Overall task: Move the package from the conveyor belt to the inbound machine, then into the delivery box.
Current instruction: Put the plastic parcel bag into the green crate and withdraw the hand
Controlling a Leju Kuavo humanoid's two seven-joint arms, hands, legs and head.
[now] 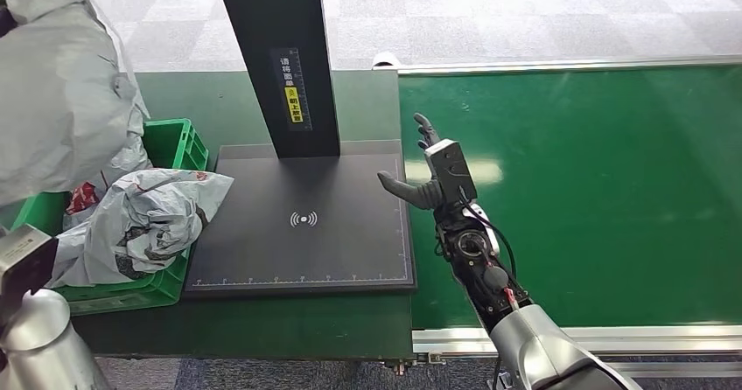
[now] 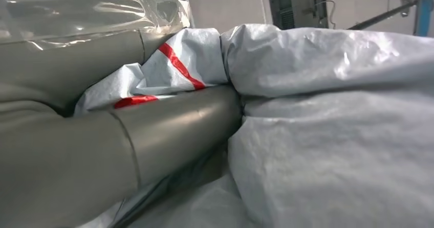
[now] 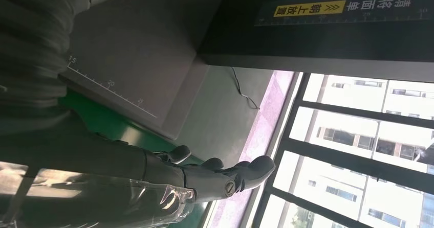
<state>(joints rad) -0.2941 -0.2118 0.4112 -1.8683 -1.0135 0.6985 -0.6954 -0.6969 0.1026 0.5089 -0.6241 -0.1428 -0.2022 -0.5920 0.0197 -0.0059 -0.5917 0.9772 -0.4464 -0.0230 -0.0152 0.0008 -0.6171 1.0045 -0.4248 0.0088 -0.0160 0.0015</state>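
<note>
A big grey plastic package [image 1: 61, 84] hangs high at the left, above the green delivery box [image 1: 191, 148]. In the left wrist view my left hand [image 2: 102, 136] grips it, thumb and fingers pressed into its crumpled grey film [image 2: 332, 110], which bears red stripes. The package hides that hand in the head view. My right hand [image 1: 429, 173] hovers open, fingers spread and nothing in it, over the seam between the black inbound machine platform [image 1: 302, 219] and the green conveyor belt [image 1: 595, 189]. The right wrist view shows its fingers [image 3: 220, 177] held straight.
Another crumpled grey package [image 1: 144, 219] with red print lies in the green box. The machine's black post [image 1: 278, 58] rises from the back of the platform. The belt's metal rail [image 1: 612, 336] runs along the near edge.
</note>
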